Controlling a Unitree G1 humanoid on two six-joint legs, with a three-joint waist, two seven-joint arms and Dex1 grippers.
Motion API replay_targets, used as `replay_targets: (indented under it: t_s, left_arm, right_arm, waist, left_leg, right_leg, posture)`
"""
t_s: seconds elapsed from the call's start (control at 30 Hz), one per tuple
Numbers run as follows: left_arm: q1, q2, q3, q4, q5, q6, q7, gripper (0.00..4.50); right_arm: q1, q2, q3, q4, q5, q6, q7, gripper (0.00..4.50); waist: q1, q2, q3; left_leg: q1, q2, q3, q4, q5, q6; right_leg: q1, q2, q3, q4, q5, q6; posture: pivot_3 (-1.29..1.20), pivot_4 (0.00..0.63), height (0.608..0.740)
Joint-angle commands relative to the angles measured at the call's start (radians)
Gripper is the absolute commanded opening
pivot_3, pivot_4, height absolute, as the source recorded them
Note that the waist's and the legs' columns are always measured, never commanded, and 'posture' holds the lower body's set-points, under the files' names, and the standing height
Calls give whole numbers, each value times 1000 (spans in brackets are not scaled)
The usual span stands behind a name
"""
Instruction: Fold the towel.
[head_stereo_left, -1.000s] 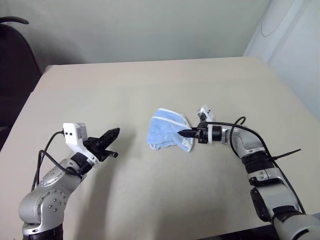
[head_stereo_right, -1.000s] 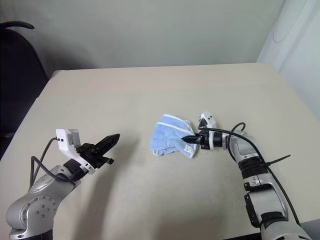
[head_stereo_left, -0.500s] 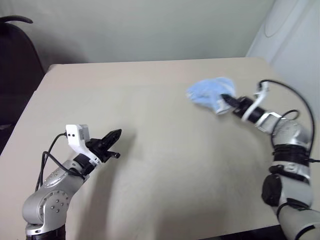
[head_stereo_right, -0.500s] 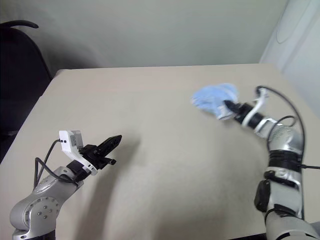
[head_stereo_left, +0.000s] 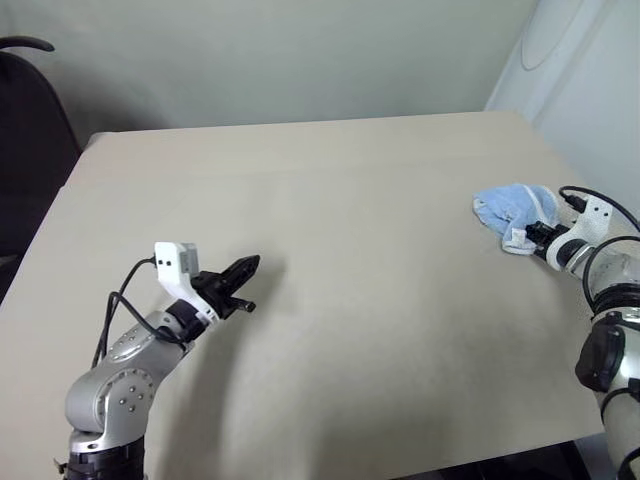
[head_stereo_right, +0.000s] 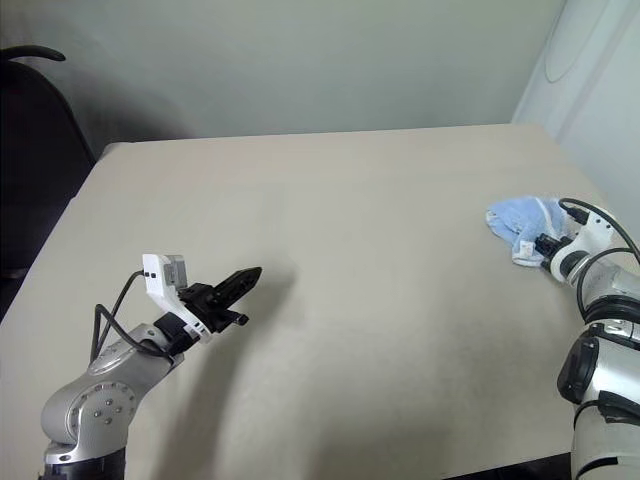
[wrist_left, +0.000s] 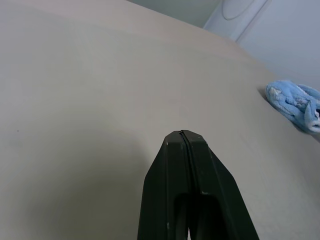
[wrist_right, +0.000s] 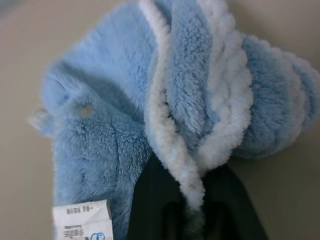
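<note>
My right tool (head_stereo_left: 537, 234) has swung the towel (head_stereo_left: 510, 213) from the middle of the tabletop (head_stereo_left: 330, 200) out to its right edge; it lies there bunched, nowhere near folded, with a strand of white edging between my right fingers, which still pinch it; my left tool (head_stereo_left: 245, 272) hovers pressed together, well apart, so flattening comes first, I judge.
</note>
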Motion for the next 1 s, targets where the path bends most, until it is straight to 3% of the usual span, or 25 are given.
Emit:
replay_targets:
  t_s: [0.03, 0.27, 0.3, 0.47, 0.67, 0.8, 1.0]
  left_arm:
    - [9, -6, 17, -25, -6, -27, -4, 0]
    - [33, -18, 18, -36, -10, -34, 1, 0]
    - [33, -19, 17, -35, -9, -35, 1, 0]
    - [26, -20, 14, -18, -8, -38, -9, 0]
    - [9, -17, 29, 7, -3, -54, -14, 0]
    - [-60, -18, 74, 87, 62, -128, 39, 0]
    - [-84, 31, 88, 137, 160, -205, 11, 0]
  right_arm:
    - [-35, -33, 1, 11, -8, -35, 37, 1858]
    - [-21, -56, -5, -16, -19, -61, 4, 4293]
    - [-16, -63, -8, -19, -24, -69, -19, 4440]
    - [11, -85, -29, -40, -32, -125, -120, 4440]
    - [43, -75, -52, -156, -10, -220, -97, 4440]
    - [136, 13, 129, -440, -70, -312, 99, 4440]
    - [225, 181, 340, -756, -78, -266, 231, 4440]
  waist:
    - [0, 0, 0]
    - [5, 0, 0]
    - [6, 0, 0]
    - [8, 0, 0]
    - [5, 1, 0]
    - [-3, 1, 0]
    - [-17, 1, 0]
  left_leg:
    - [0, 0, 0, 0, 0, 0]
    - [0, 0, 0, 1, -3, 5]
    - [0, 0, 0, 1, -3, 5]
    - [0, 0, 0, 1, -3, 5]
    - [0, 0, 0, 1, -4, 6]
    - [0, 0, 0, 1, -4, 7]
    - [0, 1, 0, 1, -3, 4]
  right_leg:
    - [0, 0, 0, 0, 0, 0]
    - [1, 0, 0, -1, 0, 0]
    - [1, 0, 0, -1, 0, 0]
    - [1, 0, 0, -1, 0, 0]
    - [1, 0, 0, 0, 0, 0]
    - [1, 0, 0, 0, 0, 0]
    - [0, 1, -1, -2, 0, 0]
  posture:
    - [0, 150, 740]
    - [0, 150, 740]
    - [0, 150, 740]
    - [0, 150, 740]
    - [0, 150, 740]
    - [0, 150, 740]
    - [0, 150, 740]
